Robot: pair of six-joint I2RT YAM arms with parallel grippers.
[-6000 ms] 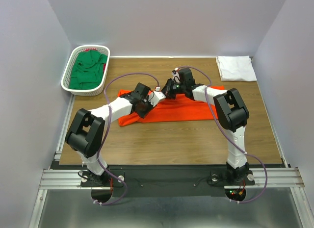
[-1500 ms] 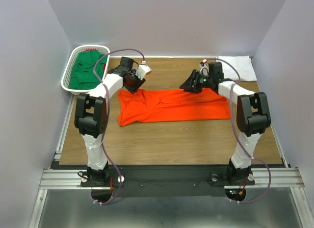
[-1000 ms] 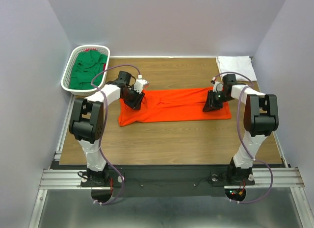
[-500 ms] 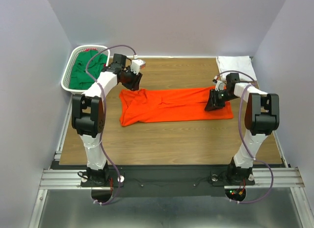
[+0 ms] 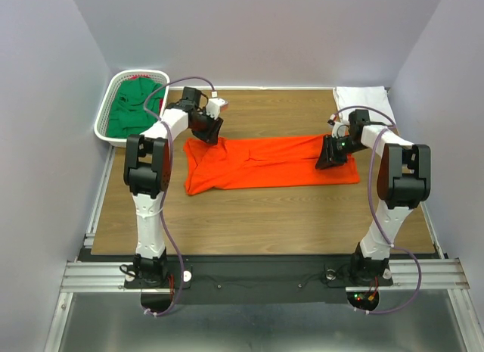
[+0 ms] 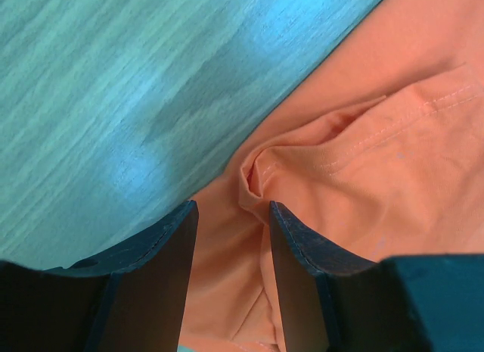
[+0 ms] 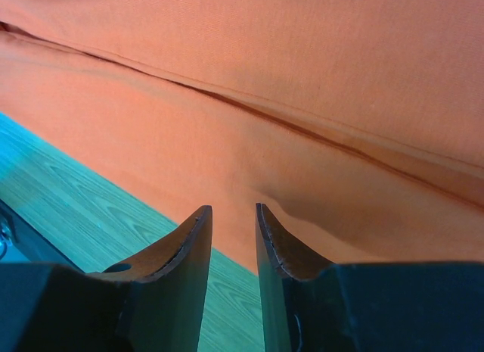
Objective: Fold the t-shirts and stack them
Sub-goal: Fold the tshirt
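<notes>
High rear view over table, wrist views close on shared orange-red shirt

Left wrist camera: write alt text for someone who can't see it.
The left gripper hangs with its two dark fingers apart over a puckered, stitched edge of the bright orange-red cloth t-shirt, pinching nothing. Bare wood-grain tabletop fills the upper left, and the shirt spreads across the right.

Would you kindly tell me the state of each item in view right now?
Orange shirt: laid out in a long strip, left end rumpled.
White shirt: folded, far right corner.
Green shirt: crumpled in basket.
Left tool: open, empty.
Right tool: open, empty.
</notes>
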